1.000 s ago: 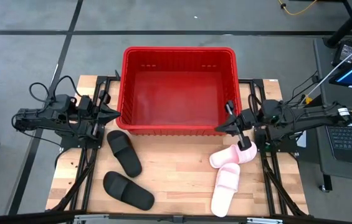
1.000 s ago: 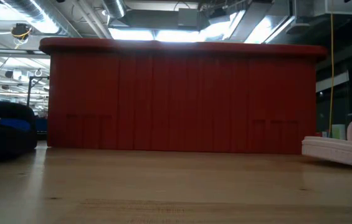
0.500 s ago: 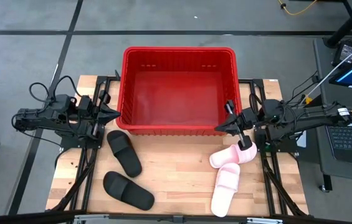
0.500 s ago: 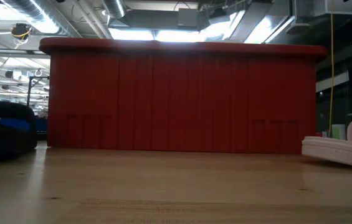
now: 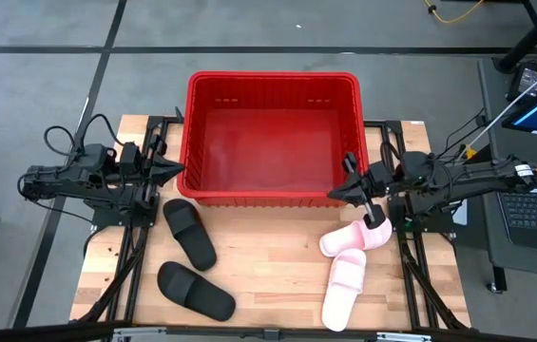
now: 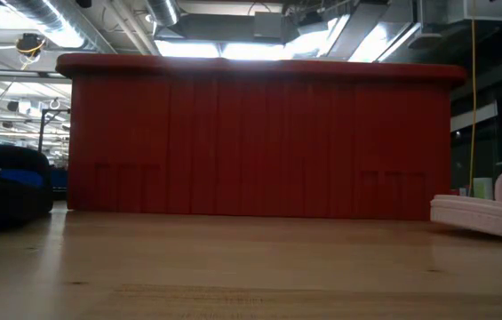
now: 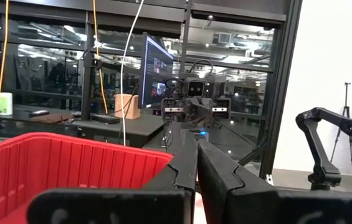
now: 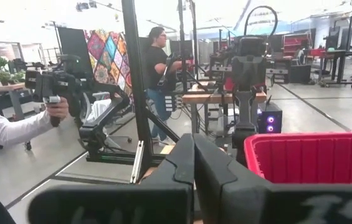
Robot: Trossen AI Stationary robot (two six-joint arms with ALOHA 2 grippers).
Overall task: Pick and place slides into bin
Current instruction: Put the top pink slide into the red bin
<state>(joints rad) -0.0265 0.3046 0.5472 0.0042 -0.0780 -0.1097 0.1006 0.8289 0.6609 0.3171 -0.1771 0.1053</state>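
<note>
Slides [image 5: 188, 233] beside bin [image 5: 271, 84], both pincers closed

left claw [image 5: 175, 169]: closed, arm level | right claw [image 5: 336, 197]: closed, arm level

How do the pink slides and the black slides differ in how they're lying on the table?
The pink slides lie on the table's right side, nearer the right gripper; the black slides lie on the left, nearer the left gripper. The pink slides overlap, one resting across the other's end; the black slides lie apart, not touching. Both pairs sit in front of the bin, none inside it yet, and neither gripper holds one.
</note>
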